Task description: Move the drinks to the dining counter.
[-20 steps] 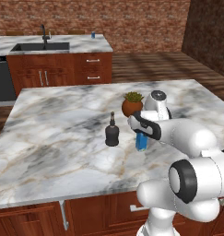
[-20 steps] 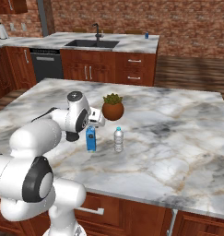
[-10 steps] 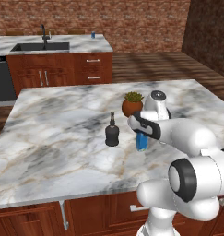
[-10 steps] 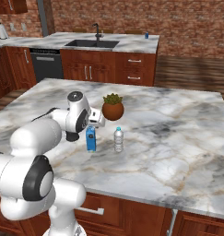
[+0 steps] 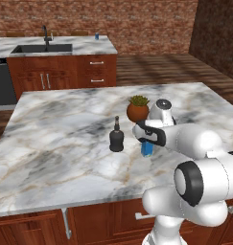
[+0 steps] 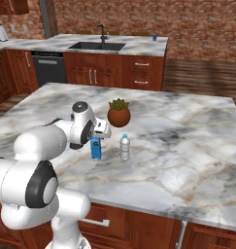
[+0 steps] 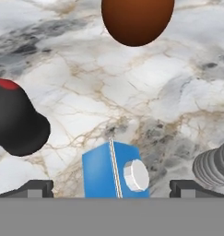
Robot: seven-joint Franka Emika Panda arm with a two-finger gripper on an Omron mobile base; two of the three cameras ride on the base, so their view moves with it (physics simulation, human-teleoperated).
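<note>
On the marble island (image 5: 60,139) stand a squat black bottle (image 5: 116,139), a blue carton (image 5: 146,149) and a clear water bottle (image 6: 124,147). My gripper (image 7: 111,188) hangs open just above the carton (image 7: 112,171), one fingertip (image 7: 32,188) on each side of it, not touching. In the hand view the black bottle (image 7: 14,122) is to the left and the water bottle's ribbed top (image 7: 215,167) to the right. The carton (image 6: 95,148) sits right under my hand (image 6: 101,130). A small blue can (image 5: 96,36) stands on the dining counter (image 5: 89,45) by the black sink (image 5: 41,48).
A round terracotta pot with a green plant (image 5: 137,109) stands just behind the carton, close to my hand. It also shows ahead in the hand view (image 7: 137,20). A wood floor gap separates the island from the dining counter (image 6: 139,44) with its faucet (image 6: 102,31).
</note>
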